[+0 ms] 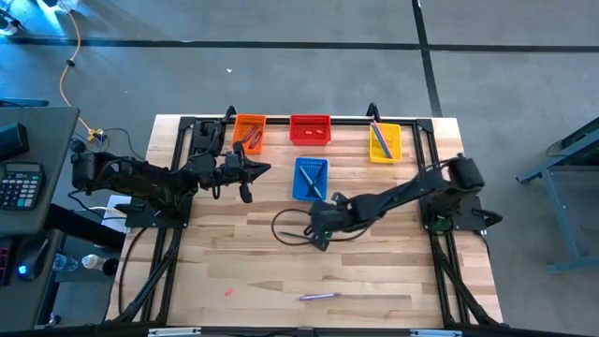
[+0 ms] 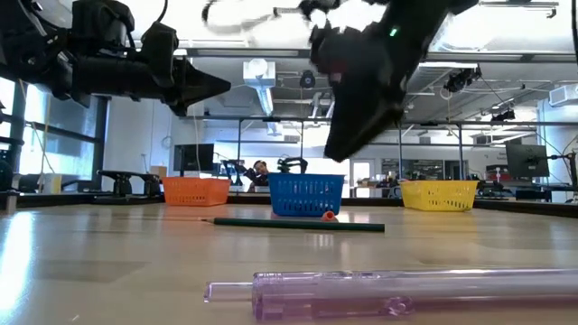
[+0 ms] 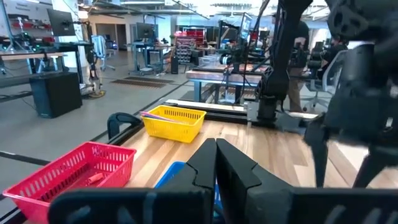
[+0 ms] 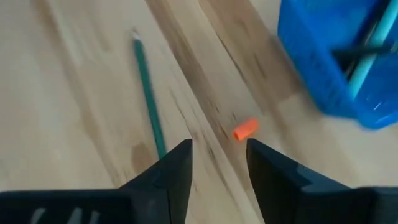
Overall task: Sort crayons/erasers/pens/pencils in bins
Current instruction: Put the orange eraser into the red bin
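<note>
— Biggest first?
— Wide workshop hall behind the bench [image 1: 374, 271]: rows of desks, screens, ceiling lamps. Below, grey floor [image 1: 281, 75] crossed by dark tape lines. At the left edge, a side desk with a calculator [image 1: 21, 183].

— And the surface itself?
— Pale wood planks in a black frame. Mostly bare toward the near edge, with a loop of black cable [image 1: 290, 229] hanging from the right arm above mid-bench.

— The arms?
— Left arm stretched level above the bench near the orange bin [image 1: 249, 132]; left tool [image 3: 216, 146] closed, fingers pressed together, gripping nothing. Right arm reaching in from the right, bent down just in front of the blue bin [image 1: 311, 178]; right tool [image 4: 219, 146] open, a clear gap between the fingers, nothing in it, hovering over bare wood.

— The bins?
— Orange, red bin [image 1: 310, 129] and yellow bin [image 1: 385, 141] in a row along the far edge; blue set nearer the middle. Long sticks in the yellow, orange and blue ones.

— Loose bits?
— A purple pen [image 2: 388, 293] lying flat near the front edge, well apart from the rest. A green pencil [image 4: 148, 93] flat on the wood just beyond the right tool. Smallest, an orange eraser [image 4: 245, 129] between pencil and blue bin, touching neither.
</note>
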